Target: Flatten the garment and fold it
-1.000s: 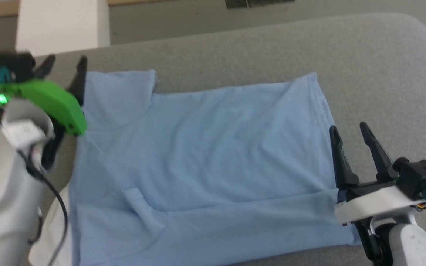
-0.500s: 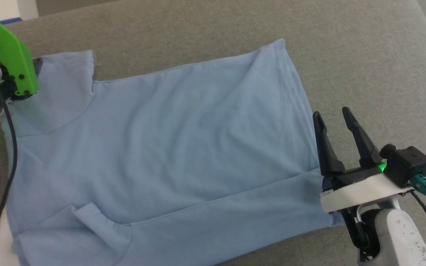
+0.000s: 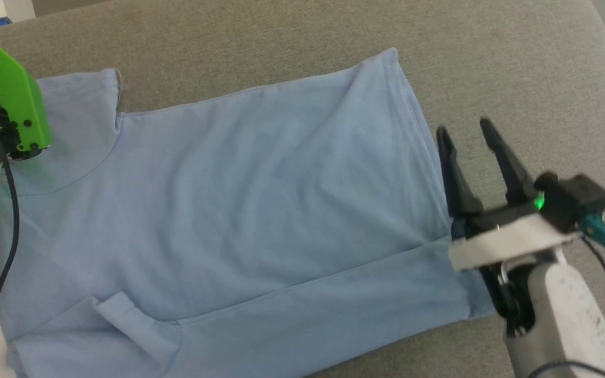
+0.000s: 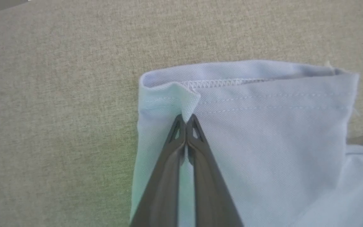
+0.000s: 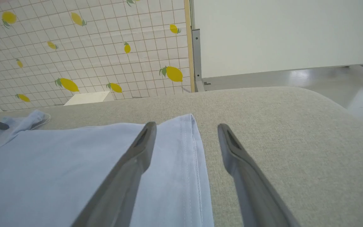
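Observation:
The garment (image 3: 239, 199), a light blue T-shirt, lies spread on a grey cushion with its near edge folded over. My left gripper (image 4: 185, 121) is shut, pinching a small tuck of the sleeve hem (image 4: 191, 97) near the sleeve's corner. In the head view its green wrist cover (image 3: 8, 100) sits over that sleeve at the far left and hides the fingers. My right gripper (image 3: 463, 127) is open at the shirt's right side. It straddles the bottom hem (image 5: 194, 148): one finger is over the cloth and the other over bare cushion.
The grey upholstered cushion (image 3: 491, 63) extends beyond the shirt to the back and right, rounding off at its right end. Behind it stand a tiled wall with lemon prints (image 5: 74, 47) and a white panel (image 5: 279, 31). Shiny floor (image 5: 351, 91) lies to the right.
My left gripper, open earlier beside the sleeve, has shut on the sleeve hem. The head camera has tilted down and turned. The right gripper stays open and has edged forward along the hem.

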Tool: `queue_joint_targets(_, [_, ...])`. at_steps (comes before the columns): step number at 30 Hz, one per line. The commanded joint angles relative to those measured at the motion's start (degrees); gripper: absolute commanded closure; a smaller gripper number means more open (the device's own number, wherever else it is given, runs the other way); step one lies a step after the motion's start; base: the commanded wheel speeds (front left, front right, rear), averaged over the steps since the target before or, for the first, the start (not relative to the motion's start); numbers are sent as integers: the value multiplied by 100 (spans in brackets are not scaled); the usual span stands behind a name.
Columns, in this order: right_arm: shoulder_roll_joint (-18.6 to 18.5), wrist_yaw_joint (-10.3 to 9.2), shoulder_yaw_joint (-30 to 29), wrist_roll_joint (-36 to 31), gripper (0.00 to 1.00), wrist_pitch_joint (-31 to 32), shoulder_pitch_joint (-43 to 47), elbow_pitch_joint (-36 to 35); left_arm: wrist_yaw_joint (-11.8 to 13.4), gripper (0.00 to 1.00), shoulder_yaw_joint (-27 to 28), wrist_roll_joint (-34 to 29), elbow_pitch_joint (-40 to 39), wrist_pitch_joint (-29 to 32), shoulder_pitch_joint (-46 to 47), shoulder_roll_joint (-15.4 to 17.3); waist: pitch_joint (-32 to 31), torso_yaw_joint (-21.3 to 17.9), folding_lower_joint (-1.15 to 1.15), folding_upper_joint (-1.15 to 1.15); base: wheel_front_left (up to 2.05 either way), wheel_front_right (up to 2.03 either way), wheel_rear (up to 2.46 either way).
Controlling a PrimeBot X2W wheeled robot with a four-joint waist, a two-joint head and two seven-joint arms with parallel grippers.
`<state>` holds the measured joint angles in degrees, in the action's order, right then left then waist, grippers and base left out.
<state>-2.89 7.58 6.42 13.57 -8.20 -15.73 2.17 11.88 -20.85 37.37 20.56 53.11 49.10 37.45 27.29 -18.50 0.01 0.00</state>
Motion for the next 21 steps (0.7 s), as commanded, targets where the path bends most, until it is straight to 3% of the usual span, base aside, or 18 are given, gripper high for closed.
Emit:
queue_joint_targets(1, [0, -9, 5, -106, 0, 93, -306, 58, -11, 100, 17, 23, -32, -31, -93, 38, 3, 13, -1, 0, 0, 0, 0])
queue_joint_targets(6, [-44, -9, -61, -274, 0, 938, -1323, 604, -49, 100, -8, 35, -139, -56, -55, 29, 32, 91, -1, 0, 0, 0, 0])
queue_joint_targets(14, [-57, -9, -208, -254, 0, 3198, -3120, 2258, -123, 100, -106, 47, -277, -49, 127, -89, 218, 332, -1, 0, 0, 0, 0])
queue_joint_targets(21, [-60, -9, -312, -330, 0, 4461, -3944, 3288, -227, 100, -216, 61, -315, -93, 281, -247, 362, 594, -1, 0, 0, 0, 0])
